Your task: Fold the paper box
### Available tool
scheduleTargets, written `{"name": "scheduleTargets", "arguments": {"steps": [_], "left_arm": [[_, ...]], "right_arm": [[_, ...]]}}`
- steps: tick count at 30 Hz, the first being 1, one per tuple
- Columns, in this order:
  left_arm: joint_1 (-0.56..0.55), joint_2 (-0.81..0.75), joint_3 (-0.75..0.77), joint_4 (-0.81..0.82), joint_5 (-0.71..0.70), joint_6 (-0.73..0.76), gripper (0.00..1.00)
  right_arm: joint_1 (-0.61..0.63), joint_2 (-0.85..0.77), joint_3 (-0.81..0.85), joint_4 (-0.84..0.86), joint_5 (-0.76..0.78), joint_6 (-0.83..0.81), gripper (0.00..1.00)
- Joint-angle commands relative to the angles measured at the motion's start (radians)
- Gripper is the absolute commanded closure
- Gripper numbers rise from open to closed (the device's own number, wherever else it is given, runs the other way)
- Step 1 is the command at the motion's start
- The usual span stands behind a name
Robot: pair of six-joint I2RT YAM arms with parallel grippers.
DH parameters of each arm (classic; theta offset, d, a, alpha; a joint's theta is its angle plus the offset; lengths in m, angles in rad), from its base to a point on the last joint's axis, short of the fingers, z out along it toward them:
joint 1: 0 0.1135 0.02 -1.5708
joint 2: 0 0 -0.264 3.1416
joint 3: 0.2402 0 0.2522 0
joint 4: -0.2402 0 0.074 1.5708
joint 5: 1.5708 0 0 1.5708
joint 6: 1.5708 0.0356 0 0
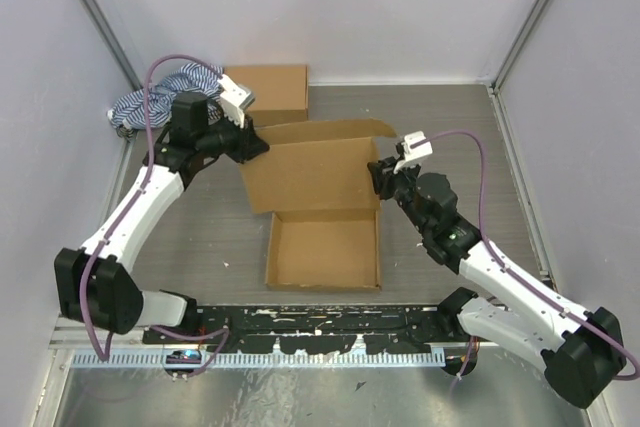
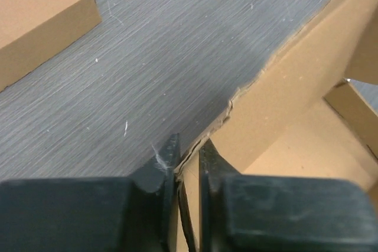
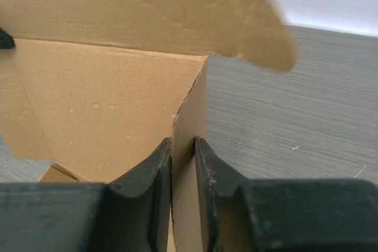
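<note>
The paper box (image 1: 322,247) lies mid-table as a shallow brown tray with its big lid panel (image 1: 310,175) raised behind it. My left gripper (image 1: 258,145) is at the lid's left edge. In the left wrist view its jaws (image 2: 188,146) straddle a frayed cardboard edge (image 2: 260,81), which lies against one finger with a narrow gap to the other. My right gripper (image 1: 381,169) is at the lid's right edge. In the right wrist view a thin side flap (image 3: 190,110) stands between the slightly parted jaws (image 3: 183,143), under a rounded tab (image 3: 260,33).
A second, compact brown box (image 1: 272,90) sits at the back, left of centre, and its corner (image 2: 35,22) shows in the left wrist view. A blue-and-white striped cloth (image 1: 150,99) lies in the back left corner. White walls enclose the table, and a black rail (image 1: 320,325) runs along the near edge.
</note>
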Motion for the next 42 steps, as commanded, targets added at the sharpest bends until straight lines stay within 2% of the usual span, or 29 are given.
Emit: {"name": "scheduleTargets", "arguments": {"steps": [1, 3, 6, 10, 15, 18, 23, 27, 33, 38, 42], "left_arm": [[-0.008, -0.088, -0.046, 0.122, 0.039, -0.034, 0.89], [-0.008, -0.101, -0.062, 0.159, 0.057, -0.045, 1.00], [-0.009, -0.169, -0.087, 0.221, 0.087, -0.054, 1.00], [-0.011, -0.218, -0.099, 0.249, 0.087, -0.032, 1.00], [-0.020, -0.249, -0.077, 0.227, 0.075, 0.031, 1.00], [-0.026, -0.237, -0.006, 0.135, 0.119, 0.092, 1.00], [-0.026, -0.189, 0.192, -0.114, 0.209, 0.186, 1.00], [-0.027, -0.156, 0.260, -0.247, 0.239, 0.257, 1.00], [-0.029, 0.047, 0.455, -0.584, 0.233, 0.352, 1.00], [-0.054, 0.176, 0.545, -0.656, 0.136, 0.366, 1.00], [-0.078, 0.165, 0.487, -0.607, 0.121, 0.399, 1.00]], "right_arm": [[0.007, 0.054, 0.167, -0.128, -0.019, 0.021, 0.70], [0.008, 0.089, 0.231, -0.205, -0.037, 0.017, 0.66], [0.007, 0.157, 0.343, -0.345, -0.038, 0.018, 0.60], [0.008, 0.274, 0.516, -0.537, 0.077, 0.040, 0.57], [0.007, 0.267, 0.539, -0.566, 0.136, 0.079, 0.53], [0.006, 0.278, 0.584, -0.605, 0.154, 0.082, 0.51], [0.004, 0.307, 0.657, -0.666, 0.222, 0.077, 0.51], [-0.010, 0.311, 0.676, -0.682, 0.230, 0.071, 0.50], [-0.033, 0.305, 0.753, -0.769, 0.145, 0.059, 0.43], [-0.035, 0.305, 0.803, -0.838, 0.110, 0.049, 0.41], [-0.041, 0.309, 0.805, -0.856, 0.107, 0.040, 0.35]]}}
